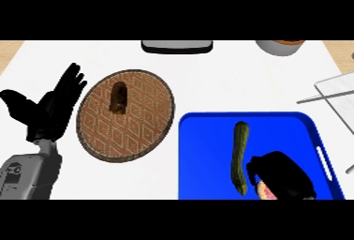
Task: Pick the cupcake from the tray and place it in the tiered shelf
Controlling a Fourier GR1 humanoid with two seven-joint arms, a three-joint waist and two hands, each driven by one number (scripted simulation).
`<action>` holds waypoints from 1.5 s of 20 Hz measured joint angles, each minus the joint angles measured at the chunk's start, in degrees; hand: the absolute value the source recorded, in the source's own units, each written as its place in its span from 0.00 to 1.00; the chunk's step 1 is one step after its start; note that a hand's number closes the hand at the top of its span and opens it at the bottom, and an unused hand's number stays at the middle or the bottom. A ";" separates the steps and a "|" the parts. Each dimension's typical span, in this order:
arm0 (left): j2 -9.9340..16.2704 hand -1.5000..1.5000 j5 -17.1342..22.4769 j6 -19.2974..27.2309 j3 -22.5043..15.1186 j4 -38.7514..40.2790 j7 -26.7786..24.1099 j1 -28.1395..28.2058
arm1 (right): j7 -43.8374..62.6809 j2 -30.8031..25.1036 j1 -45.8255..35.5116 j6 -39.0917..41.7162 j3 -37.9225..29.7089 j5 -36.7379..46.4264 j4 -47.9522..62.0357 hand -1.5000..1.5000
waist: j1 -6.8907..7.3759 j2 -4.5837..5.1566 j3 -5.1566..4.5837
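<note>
One job is only just begun: the right robot hand (282,174) is low on the blue tray (207,154), its fingers curled round the cupcake (266,191), which is not lifted away or put in the tiered shelf (333,93) yet. Only a bit of pink and pale cupcake peeks out under the fingers, just beside a long green vegetable (240,157). Further off, the left robot hand (55,105) rests open, fingers up, beside a round woven plate (138,136) on the counter (228,75).
</note>
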 measured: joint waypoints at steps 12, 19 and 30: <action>0.15 0.50 -0.48 -1.16 1.28 0.24 -1.24 1.37 | 8.66 11.89 7.93 -8.41 5.76 7.66 -6.31 1.00 | -0.59 0.00 0.20; 0.33 0.50 -0.48 -1.04 1.52 -0.76 -0.20 1.35 | 18.48 22.07 14.85 -14.61 14.25 9.98 -18.13 1.00 | -0.78 -0.11 0.38; -0.19 0.50 -0.85 -0.90 1.18 -0.98 0.22 1.12 | 31.10 26.77 8.84 -17.76 15.80 13.32 -34.69 1.00 | -0.75 0.01 0.33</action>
